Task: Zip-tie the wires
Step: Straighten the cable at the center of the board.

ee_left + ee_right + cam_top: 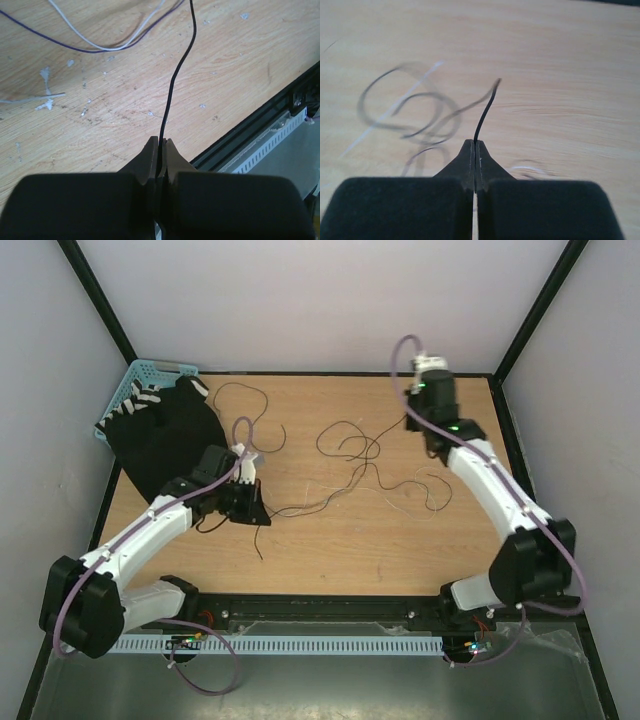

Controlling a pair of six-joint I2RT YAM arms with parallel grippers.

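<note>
Top external view shows me the wooden worktop, with a black cloth draped partly over a blue basket at its far left corner. My left gripper, at left centre, is pinched together on one black strand. My right gripper, far right, is likewise clamped on a strand's end. The wires lie loosely curled across the worktop's middle, between both grippers.
</note>
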